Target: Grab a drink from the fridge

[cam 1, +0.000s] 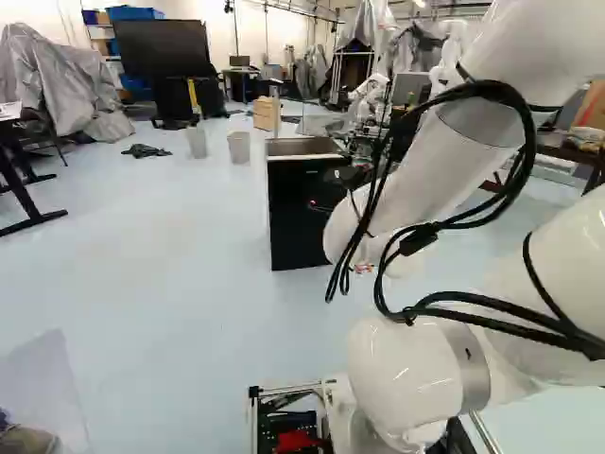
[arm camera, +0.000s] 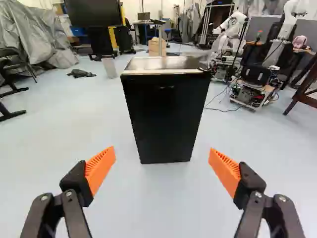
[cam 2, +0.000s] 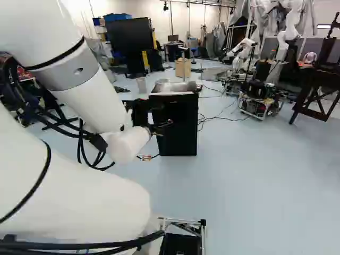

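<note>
In the right base view my gripper (cam 2: 163,129) shows in front of the small black fridge (cam 2: 182,130), small against its dark front. In the wrist view the gripper (arm camera: 162,166) stands wide open, orange pads far apart and nothing between them. The fridge (arm camera: 164,116) stands upright on the floor straight ahead of the fingers, its door side facing them and its silvery top visible. The door looks closed, and a gap of floor lies between fingertips and fridge. In the left base view the arm partly hides the fridge (cam 1: 293,218). No drink is visible.
Beyond the fridge stand a wooden box (arm camera: 157,46) and a pale bin (arm camera: 110,68). Another robot (arm camera: 252,87) with cables on the floor is behind it, on one side. A dark cloth (cam 1: 146,150) lies on the floor; a table (cam 1: 11,113) stands at the left of the left base view.
</note>
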Motion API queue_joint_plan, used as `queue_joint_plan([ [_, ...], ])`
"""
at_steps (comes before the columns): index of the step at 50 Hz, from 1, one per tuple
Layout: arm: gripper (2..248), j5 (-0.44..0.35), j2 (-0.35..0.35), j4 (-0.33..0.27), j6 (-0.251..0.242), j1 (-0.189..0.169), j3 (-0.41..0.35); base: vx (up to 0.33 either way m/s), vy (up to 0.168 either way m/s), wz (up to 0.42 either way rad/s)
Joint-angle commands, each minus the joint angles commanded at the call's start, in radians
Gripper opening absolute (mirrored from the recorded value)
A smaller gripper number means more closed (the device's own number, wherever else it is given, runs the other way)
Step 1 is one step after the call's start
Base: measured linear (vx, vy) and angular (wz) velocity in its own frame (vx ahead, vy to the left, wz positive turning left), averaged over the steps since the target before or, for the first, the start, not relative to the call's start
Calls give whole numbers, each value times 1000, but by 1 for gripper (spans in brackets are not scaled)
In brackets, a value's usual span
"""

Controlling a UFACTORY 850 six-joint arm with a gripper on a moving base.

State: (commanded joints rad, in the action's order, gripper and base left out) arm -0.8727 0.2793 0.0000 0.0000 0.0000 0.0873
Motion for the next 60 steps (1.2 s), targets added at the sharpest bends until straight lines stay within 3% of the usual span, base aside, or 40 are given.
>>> queue_joint_plan([
  [30, 247, 0, 0, 0, 0, 0, 0, 29, 8, -13],
  [60, 247, 0, 0, 0, 0, 0, 0, 78, 65, -22],
])
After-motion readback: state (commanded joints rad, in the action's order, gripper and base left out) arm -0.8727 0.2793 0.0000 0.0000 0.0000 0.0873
